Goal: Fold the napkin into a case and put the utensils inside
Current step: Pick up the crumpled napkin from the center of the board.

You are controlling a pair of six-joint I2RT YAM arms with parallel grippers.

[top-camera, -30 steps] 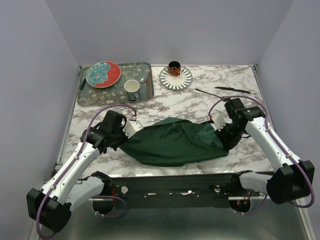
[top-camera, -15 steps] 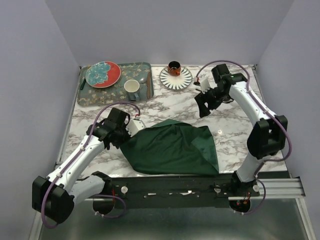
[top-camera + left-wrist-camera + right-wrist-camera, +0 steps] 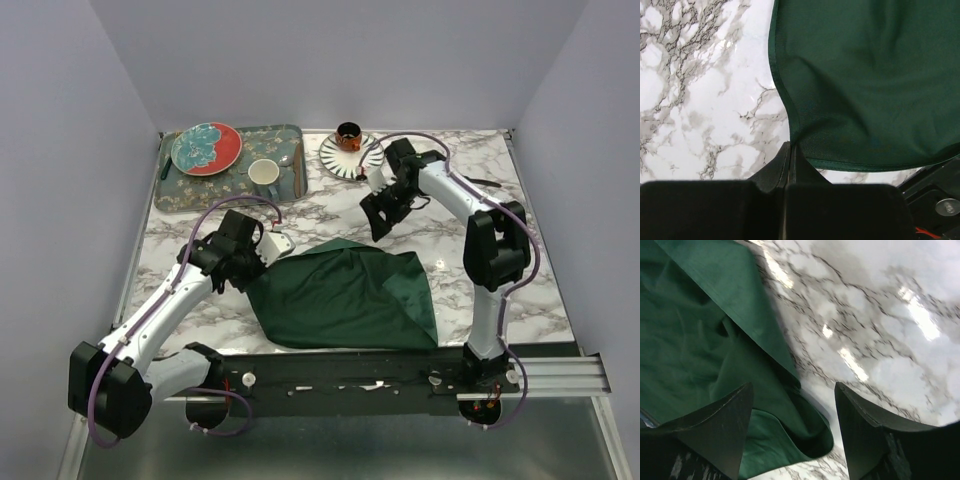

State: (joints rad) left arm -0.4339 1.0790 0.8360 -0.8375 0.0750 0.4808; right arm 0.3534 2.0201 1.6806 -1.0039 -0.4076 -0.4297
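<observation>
At lower centre of the top view, the napkin [image 3: 345, 300] lies rumpled on the table [image 3: 470, 290]. The left gripper [image 3: 790, 152] pinches its left hem. The right gripper [image 3: 378, 222] hangs spread by the napkin's upper right edge, holding nothing.

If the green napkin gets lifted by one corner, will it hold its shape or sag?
Probably floppy: the napkin lies in soft folds and puckers where the left gripper pinches its hem. Likely light: it looks thin. Its sheen suggests it may slip.
</observation>
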